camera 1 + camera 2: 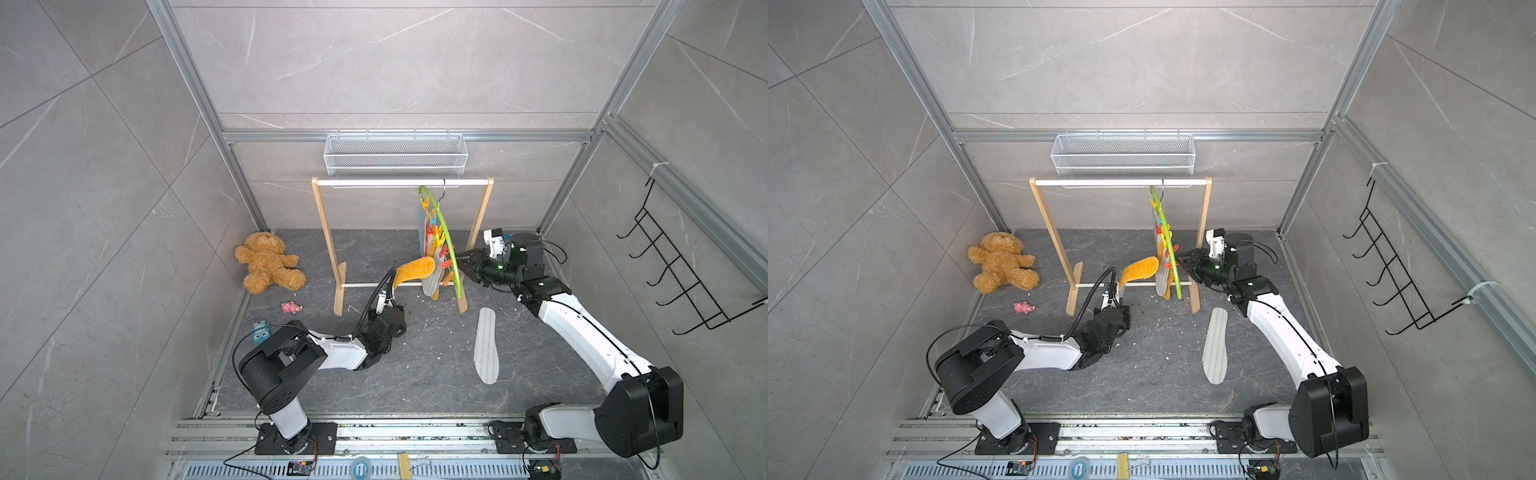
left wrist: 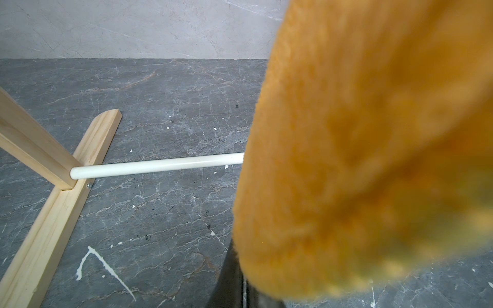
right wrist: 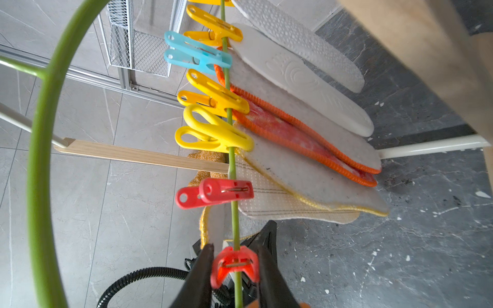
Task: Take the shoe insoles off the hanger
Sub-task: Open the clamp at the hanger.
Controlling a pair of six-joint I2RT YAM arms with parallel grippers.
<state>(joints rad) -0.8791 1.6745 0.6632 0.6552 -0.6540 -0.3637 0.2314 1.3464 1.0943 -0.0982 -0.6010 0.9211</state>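
Note:
The lime-green hanger [image 1: 446, 241] [image 1: 1169, 245] [image 3: 40, 160] hangs from the wooden frame's rail with several shoe insoles clipped to it, among them a white one [image 3: 306, 80] and a grey felt orange-rimmed one [image 3: 314, 133]. My right gripper [image 1: 459, 259] [image 1: 1181, 259] [image 3: 236, 248] has its jaws against both sides of a red clip [image 3: 234, 266] low on the hanger. My left gripper [image 1: 392, 289] [image 1: 1116, 291] [image 2: 241, 280] is shut on one end of the orange fuzzy insole [image 1: 415, 270] [image 1: 1140, 270] [image 2: 360, 146]. Its other end is free in the air; no clip holds it. A white-grey striped insole [image 1: 486, 349] [image 1: 1216, 347] lies on the floor.
The wooden rail frame [image 1: 328, 232] stands mid-floor, with a wire basket [image 1: 395, 156] on the back wall above it. A teddy bear [image 1: 268, 268], a pink toy [image 1: 291, 307] and a blue toy [image 1: 260, 332] lie at the left. A black wire hook rack [image 1: 681, 266] hangs on the right wall.

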